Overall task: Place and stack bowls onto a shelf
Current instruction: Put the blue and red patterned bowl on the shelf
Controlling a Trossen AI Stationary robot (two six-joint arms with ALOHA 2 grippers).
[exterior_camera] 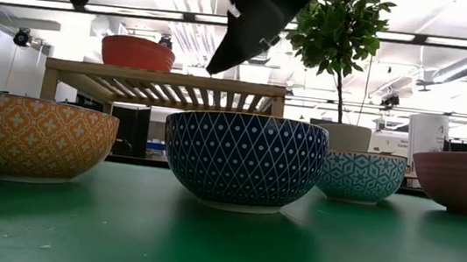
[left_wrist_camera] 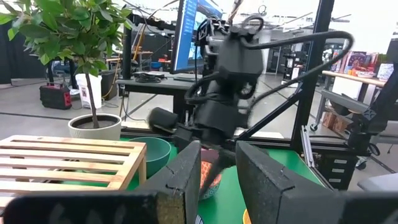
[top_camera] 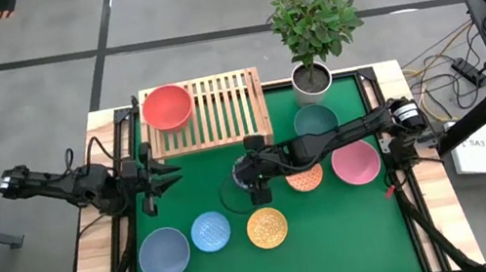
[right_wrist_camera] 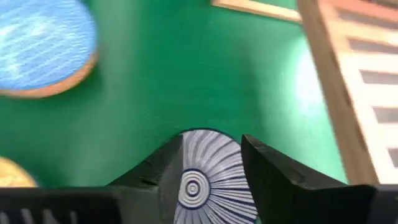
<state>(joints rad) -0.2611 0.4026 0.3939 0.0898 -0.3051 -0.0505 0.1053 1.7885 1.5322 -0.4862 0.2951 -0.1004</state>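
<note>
The dark blue patterned bowl (top_camera: pixel 236 192) (exterior_camera: pixel 243 159) stands on its base on the green mat, in front of the shelf. My right gripper (top_camera: pixel 254 191) (exterior_camera: pixel 230 47) hangs open above it, clear of the rim. In the right wrist view its fingers (right_wrist_camera: pixel 212 142) frame the bowl's blue-and-white inside (right_wrist_camera: pixel 205 180). The light-wood shelf (top_camera: pixel 219 110) (exterior_camera: pixel 164 79) carries the red bowl (top_camera: pixel 167 106) (exterior_camera: pixel 137 52) at its left end. My left gripper (top_camera: pixel 169 176) (left_wrist_camera: pixel 217 149) waits nearly closed by the shelf's near left corner.
Other bowls sit on the mat: teal (top_camera: pixel 315 121), pink (top_camera: pixel 356 162), orange patterned (top_camera: pixel 305 179), yellow patterned (top_camera: pixel 266 227), light blue patterned (top_camera: pixel 210 230) and grey-blue (top_camera: pixel 164 254). A potted plant (top_camera: pixel 313 80) stands at the shelf's right. The shelf's right part is bare slats.
</note>
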